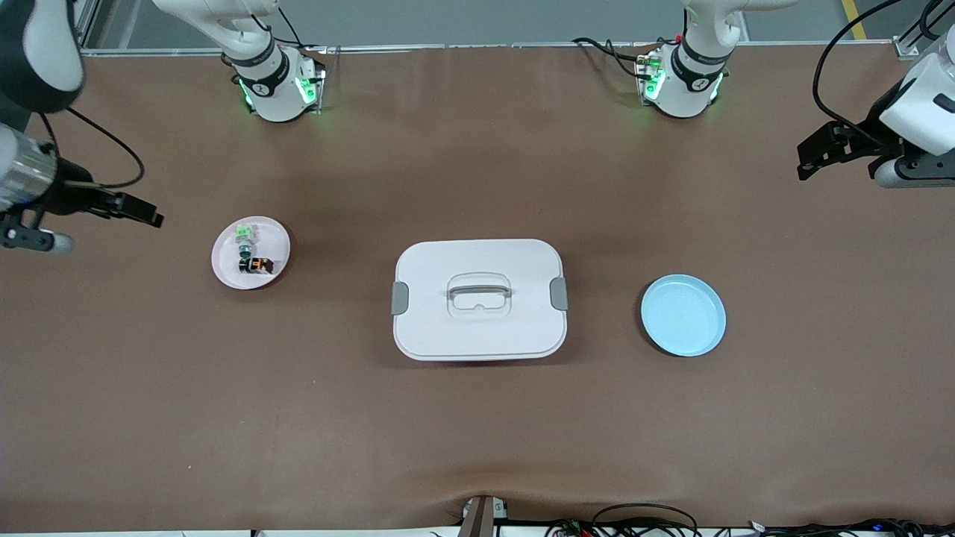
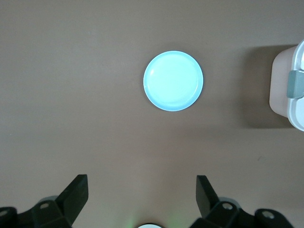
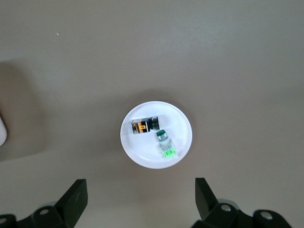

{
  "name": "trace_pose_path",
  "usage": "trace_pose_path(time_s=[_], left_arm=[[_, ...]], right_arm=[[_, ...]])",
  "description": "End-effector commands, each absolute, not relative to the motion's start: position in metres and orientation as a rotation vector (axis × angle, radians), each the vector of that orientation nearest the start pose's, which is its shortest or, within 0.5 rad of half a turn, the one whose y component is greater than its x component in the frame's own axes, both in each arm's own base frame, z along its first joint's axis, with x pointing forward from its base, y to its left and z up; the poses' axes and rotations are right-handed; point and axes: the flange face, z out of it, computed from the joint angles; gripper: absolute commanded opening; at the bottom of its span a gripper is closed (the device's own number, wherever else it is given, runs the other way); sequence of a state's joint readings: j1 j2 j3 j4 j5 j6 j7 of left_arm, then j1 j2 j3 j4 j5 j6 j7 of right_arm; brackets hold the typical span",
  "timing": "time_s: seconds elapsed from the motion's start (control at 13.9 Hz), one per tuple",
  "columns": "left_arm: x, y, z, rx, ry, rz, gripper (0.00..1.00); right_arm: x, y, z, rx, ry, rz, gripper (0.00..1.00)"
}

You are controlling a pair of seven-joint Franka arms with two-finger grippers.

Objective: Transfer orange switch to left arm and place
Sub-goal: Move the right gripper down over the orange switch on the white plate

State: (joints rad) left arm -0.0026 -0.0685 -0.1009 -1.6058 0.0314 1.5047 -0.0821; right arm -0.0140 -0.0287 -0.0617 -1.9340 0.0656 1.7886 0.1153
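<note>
front: the switch (image 1: pixel 256 265) lies on the pink plate (image 1: pixel 224 276) toward the right arm's end, box (image 1: pixel 478 299) mid-table. left wrist: left gripper (image 2: pixel 140 199) wide open, empty, above the blue plate (image 2: pixel 173 81). right wrist: right gripper (image 3: pixel 141 198) gapes empty; i'd descend centred on the switch (image 3: pixel 145 126), missing the green one (image 3: pixel 165 144).

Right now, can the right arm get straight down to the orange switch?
Probably yes. The right gripper is open above the pink plate, and the orange switch lies uncovered beside the green switch; the box sits well clear.
</note>
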Motion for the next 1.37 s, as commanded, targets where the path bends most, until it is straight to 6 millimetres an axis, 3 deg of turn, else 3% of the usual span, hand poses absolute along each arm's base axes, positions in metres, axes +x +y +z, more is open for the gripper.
trace_pose_path(time_s=[0.0,0.14,0.43,1.15,1.3], left_arm=[[0.522,-0.052,0.647,-3.111,0.052,0.050,1.00],[0.522,-0.052,0.648,-3.112,0.055,0.045,1.00],[0.520,-0.054,0.650,-3.111,0.057,0.040,1.00],[0.519,-0.058,0.657,-3.110,0.066,0.018,1.00],[0.519,-0.060,0.656,-3.110,0.066,0.018,1.00]], right_arm=[[0.535,-0.021,0.441,-3.039,0.340,0.188,1.00],[0.537,-0.005,0.408,-3.047,0.308,0.190,1.00],[0.532,-0.004,0.345,-3.050,0.330,0.133,1.00],[0.521,0.014,0.241,-3.094,0.248,0.119,1.00],[0.521,0.014,0.230,-3.099,0.234,0.119,1.00]])
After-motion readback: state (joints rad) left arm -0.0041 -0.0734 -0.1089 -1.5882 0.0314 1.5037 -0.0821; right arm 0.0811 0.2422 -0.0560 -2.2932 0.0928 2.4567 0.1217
